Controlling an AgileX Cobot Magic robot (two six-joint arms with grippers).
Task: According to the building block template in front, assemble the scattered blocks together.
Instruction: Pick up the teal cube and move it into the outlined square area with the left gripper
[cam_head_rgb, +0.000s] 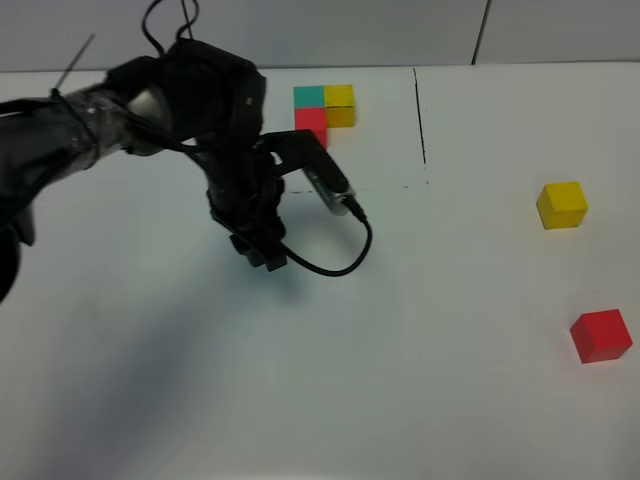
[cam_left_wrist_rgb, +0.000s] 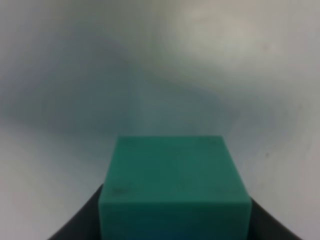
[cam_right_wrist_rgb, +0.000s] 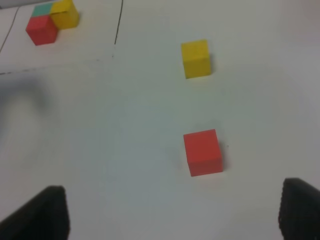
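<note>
Template (cam_head_rgb: 325, 108): teal, yellow and red cubes touching in an L, at the far side of the white surface (cam_head_rgb: 450, 400), with a thin black line (cam_head_rgb: 420, 110) drawn just to its right. Left hand (cam_head_rgb: 260, 250): hangs near the template, on the near side of it and slightly left in the overhead view, pointing down at the surface; a black cable (cam_head_rgb: 335, 265) loops off its right side. The left wrist view shows the teal block (cam_left_wrist_rgb: 172, 190) sitting squarely between the two dark fingertips, which press in on both its sides, so the hand is clamped on it. The overhead view hides this block under the hand, and it cannot be told whether the block rests on the surface or is raised. Yellow block (cam_head_rgb: 562, 204): loose, well to the right of the template, past the black line. Red block (cam_head_rgb: 601, 335): loose, also well right of the template, farther toward the near edge than the yellow one, apart from it. Right hand (cam_right_wrist_rgb: 170, 212): fingers spread wide with nothing between them, looking across both loose blocks toward the template.
</note>
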